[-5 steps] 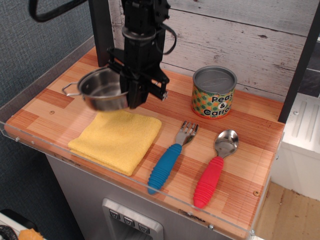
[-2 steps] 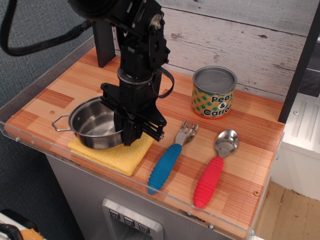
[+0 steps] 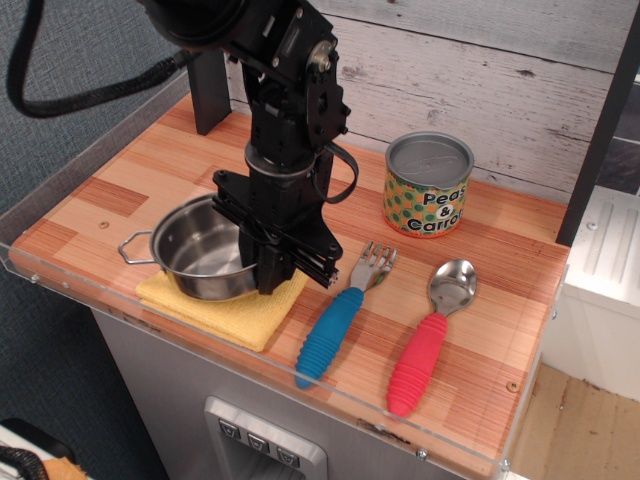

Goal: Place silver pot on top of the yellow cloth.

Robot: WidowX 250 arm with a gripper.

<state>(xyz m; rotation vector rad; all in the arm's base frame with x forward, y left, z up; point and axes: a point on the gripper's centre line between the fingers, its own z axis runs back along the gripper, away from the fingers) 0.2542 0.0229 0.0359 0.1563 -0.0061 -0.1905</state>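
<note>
The silver pot (image 3: 198,250) sits upright on the yellow cloth (image 3: 228,312) at the front left of the wooden counter. Its wire loop handle (image 3: 135,250) points left. The pot covers most of the cloth; only the cloth's front edge and right corner show. My gripper (image 3: 272,272) points down at the pot's right rim, with its fingers closed on the rim. The arm hides the pot's right handle.
A green-and-orange "Peas & Carrots" can (image 3: 428,185) stands at the back right. A blue-handled fork (image 3: 338,322) and a red-handled spoon (image 3: 428,345) lie right of the cloth. A clear plastic rim (image 3: 60,280) runs along the counter's front and left edges.
The pot was held in the air behind the cloth. It came down onto the cloth, then shifted a little to the right with my gripper.
</note>
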